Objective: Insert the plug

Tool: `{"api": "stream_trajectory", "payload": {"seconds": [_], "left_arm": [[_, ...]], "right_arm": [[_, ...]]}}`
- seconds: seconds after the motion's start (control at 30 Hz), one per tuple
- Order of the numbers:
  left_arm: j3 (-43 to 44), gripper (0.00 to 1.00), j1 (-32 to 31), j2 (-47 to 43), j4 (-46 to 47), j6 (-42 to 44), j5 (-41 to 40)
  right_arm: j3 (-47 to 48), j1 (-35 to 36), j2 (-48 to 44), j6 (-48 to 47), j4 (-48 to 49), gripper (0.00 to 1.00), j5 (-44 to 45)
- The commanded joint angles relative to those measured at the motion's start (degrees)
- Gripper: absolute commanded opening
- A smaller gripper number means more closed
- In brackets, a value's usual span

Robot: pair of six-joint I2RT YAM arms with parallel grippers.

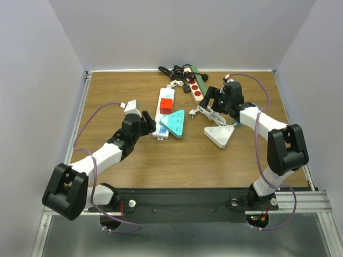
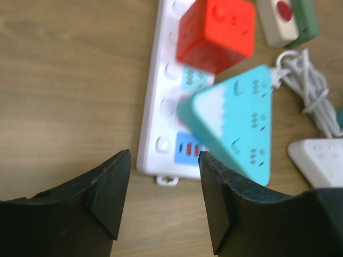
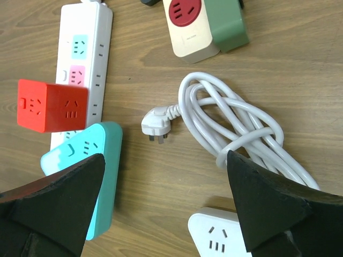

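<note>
A white plug (image 3: pixel 157 127) lies loose on the wooden table at the end of a coiled white cable (image 3: pixel 236 126); both also show in the top view, the plug (image 1: pixel 192 112) and the coil (image 1: pixel 211 114). My right gripper (image 3: pixel 165 174) is open and empty, hovering just above and near the plug. A long white power strip (image 1: pixel 162 115) carries a red cube adapter (image 1: pixel 166 105). A teal triangular socket (image 1: pixel 174 123) leans on the strip. My left gripper (image 2: pixel 163 184) is open and empty at the strip's near end (image 2: pixel 161 155).
A white triangular socket (image 1: pixel 220 135) lies right of the teal one. A beige and green strip with red sockets (image 1: pixel 196 85) and black cables (image 1: pixel 174 70) sit at the back. Grey walls enclose the table.
</note>
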Motion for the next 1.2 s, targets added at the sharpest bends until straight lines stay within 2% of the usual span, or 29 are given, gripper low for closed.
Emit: {"api": "stream_trajectory", "payload": {"seconds": [0.0, 0.13, 0.2, 0.33, 0.43, 0.77, 0.83, 0.97, 1.0, 1.03, 1.07, 1.13, 1.17], "left_arm": [[11.75, 0.7, 0.17, 5.39, -0.57, 7.9, -0.15], [23.03, 0.75, -0.35, 18.64, -2.94, 11.41, 1.97], [28.37, 0.87, -0.7, 22.26, -3.82, 12.47, 2.84], [36.22, 0.98, -1.32, 31.23, -6.02, 14.93, 3.82], [41.83, 0.99, -1.58, 35.97, -9.96, 16.78, 3.29], [46.16, 0.98, -2.37, 41.35, -11.65, 22.93, 1.44], [46.25, 0.92, -2.46, 41.96, -11.74, 24.95, 1.62], [47.83, 0.71, -2.46, 44.07, -14.1, 28.73, 3.2], [47.92, 0.58, -2.46, 44.34, -14.46, 29.35, 3.46], [47.83, 0.51, -2.46, 44.6, -14.9, 30.05, 4.33], [47.74, 0.39, -2.46, 44.78, -15.25, 31.01, 4.78], [47.48, 0.28, -2.46, 44.87, -16.22, 31.81, 6.53], [47.31, 0.16, -2.46, 44.78, -16.39, 32.86, 7.15]], "right_arm": [[-0.83, 0.27, -1.42, -1.01, -0.49, 1.0, -0.65], [-1.71, 0.36, -2.03, -0.83, -0.49, 1.0, -0.66], [-2.15, 0.27, -2.64, -1.0, -0.49, 1.0, -0.57], [-2.94, 0.09, -4.14, -1.36, -0.49, 1.0, -0.39], [-3.56, -0.26, -5.19, -1.53, -0.58, 1.0, -0.48], [-4.52, -1.22, -5.37, -1.8, -0.58, 1.0, -1.62], [-4.61, -1.22, -5.11, -1.8, -0.58, 1.0, -1.71], [-4.96, -1.31, -5.28, -1.88, -0.58, 1.0, -1.27], [-5.05, -1.31, -5.46, -1.97, -0.58, 1.0, -1.1], [-5.31, -1.4, -5.72, -2.06, -0.66, 1.0, -1.09], [-5.49, -1.49, -5.98, -2.15, -0.66, 1.0, -0.92], [-5.75, -1.84, -6.42, -2.15, -0.84, 1.0, -0.92], [-5.67, -2.01, -6.51, -2.32, -0.93, 1.0, -1.09]]}}
